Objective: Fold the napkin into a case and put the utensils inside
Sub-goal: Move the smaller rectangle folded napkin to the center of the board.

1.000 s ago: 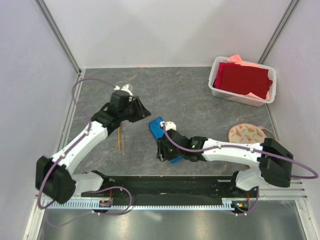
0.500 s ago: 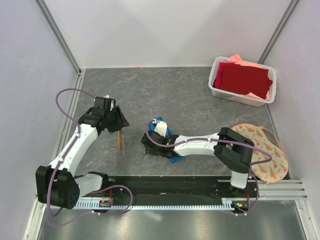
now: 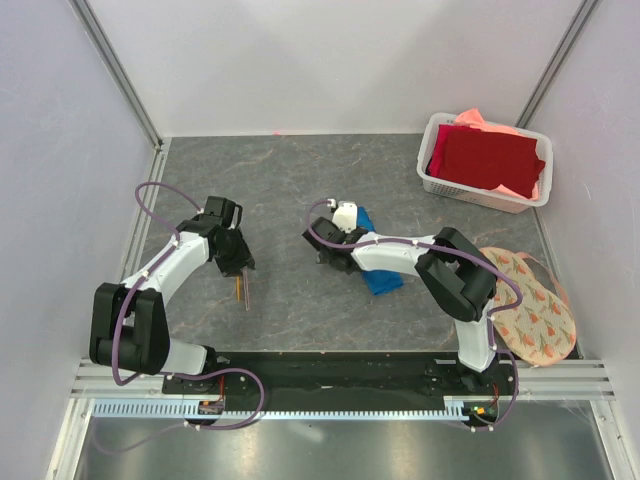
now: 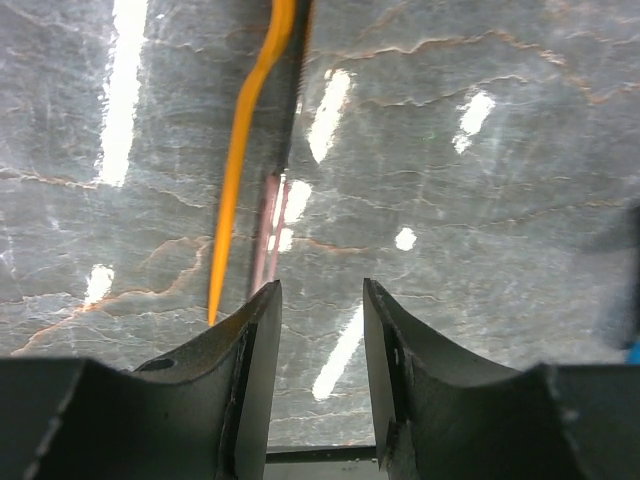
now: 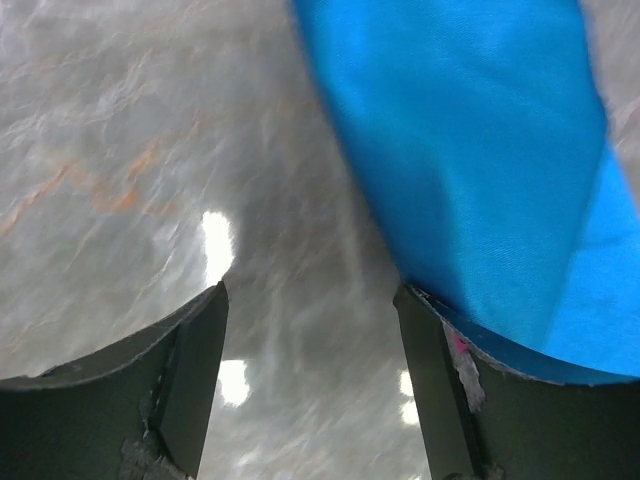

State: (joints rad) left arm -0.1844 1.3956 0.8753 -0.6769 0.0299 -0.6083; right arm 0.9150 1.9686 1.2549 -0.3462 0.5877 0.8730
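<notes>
Utensils (image 4: 233, 170) beside narrowly parted left fingers (image 4: 250, 380) (gap bare); napkin (image 5: 470, 150) overlapping wide right fingers (image 5: 520, 420); wrist views only.

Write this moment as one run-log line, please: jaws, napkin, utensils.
left jaws: open, empty, near utensils | right jaws: open, empty, beside napkin | napkin: folded, on table | utensils: on table, outside napkin
</notes>
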